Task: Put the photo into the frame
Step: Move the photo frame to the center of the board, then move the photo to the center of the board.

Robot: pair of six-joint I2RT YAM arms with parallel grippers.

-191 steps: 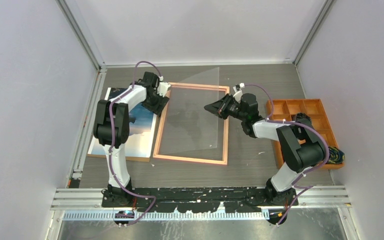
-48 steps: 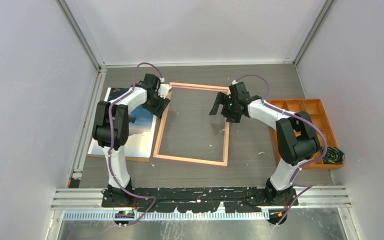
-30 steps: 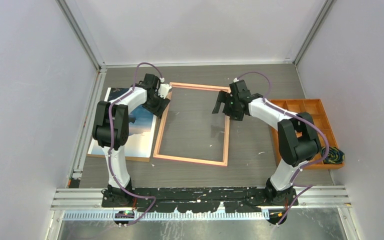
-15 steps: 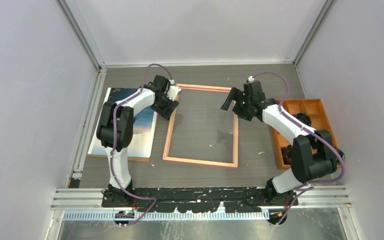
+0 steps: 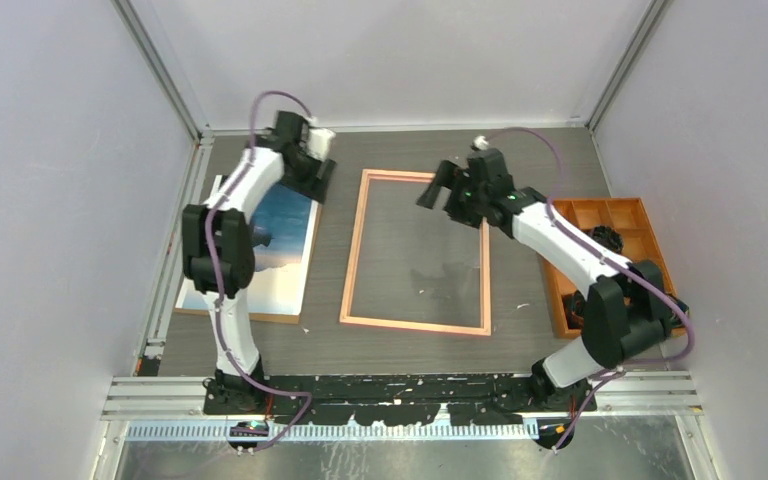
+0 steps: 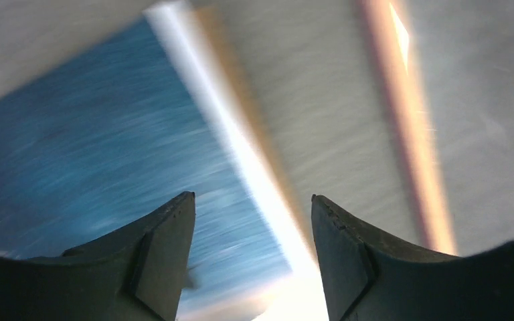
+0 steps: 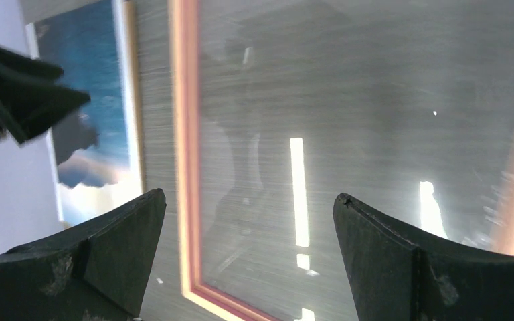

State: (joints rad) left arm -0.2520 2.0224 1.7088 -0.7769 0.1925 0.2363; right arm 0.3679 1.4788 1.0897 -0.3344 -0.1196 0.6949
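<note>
On the dark tabletop (image 5: 530,160), flat in the middle: the frame (image 5: 415,324), long axis running near to far, clear pane inside, judging by the glints in the right wrist view. Just left of it, across a strip of bare surface: the photo (image 5: 282,235), picture side up, long axis parallel to the frame's, not yet inside. Above the photo's far right corner: the left hand (image 5: 318,182), fingers apart, nothing between them. Clearly the nearer of the two, with the photo directly below and stretching away toward the near edge. Over the frame's far end: the right hand (image 5: 432,190), fingers spread wide, empty, well apart from the photo. Hard to make out: left wrist view smeared by blur; part of the photo's left side covered by the left arm; tan edge along its near side, perhaps a board beneath, impossible to confirm.
</note>
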